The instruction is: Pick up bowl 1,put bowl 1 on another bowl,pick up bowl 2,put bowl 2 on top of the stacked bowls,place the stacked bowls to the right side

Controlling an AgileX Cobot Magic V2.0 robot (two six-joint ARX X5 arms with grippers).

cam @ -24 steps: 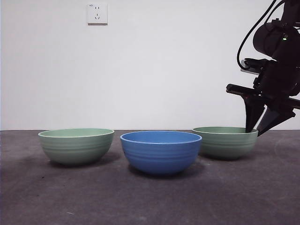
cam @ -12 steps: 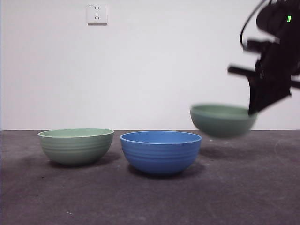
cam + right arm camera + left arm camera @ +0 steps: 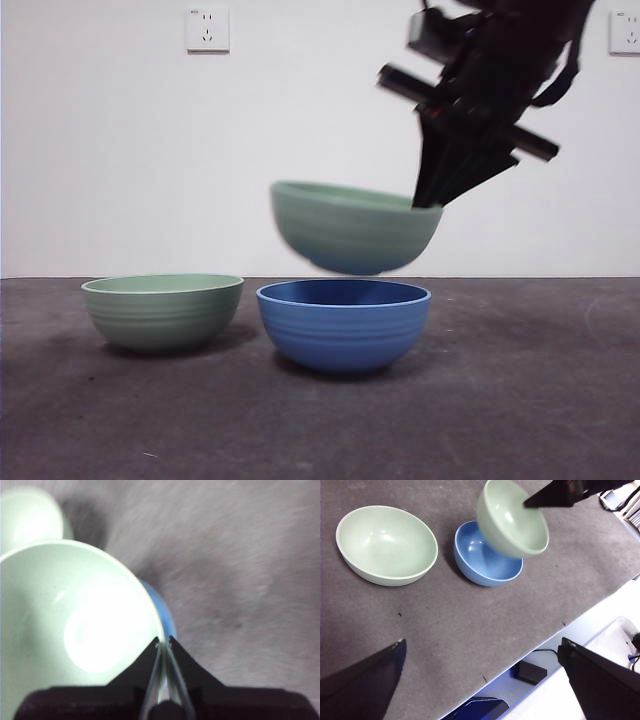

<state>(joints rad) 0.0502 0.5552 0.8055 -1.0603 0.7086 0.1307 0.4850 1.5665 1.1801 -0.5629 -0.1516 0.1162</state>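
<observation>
The far-left sage green bowl sits unmoved on the surface; the other green bowl, a second ago resting at right, now hangs tilted above the blue bowl, its rim pinched by the right hand; left hand waits wide open

The bowl held up in the air is pale green, with a lighter, shiny green inside. The bowl below it is blue, with faint lines going around it and a pale rim. At 9 o'clock from the blue bowl sits another pale green bowl, also with soft lines around it and a light rim. The right tool is black. The left tool is black too. The desk is dark grey and a bit speckled. The wall is white, with a white socket.
</observation>
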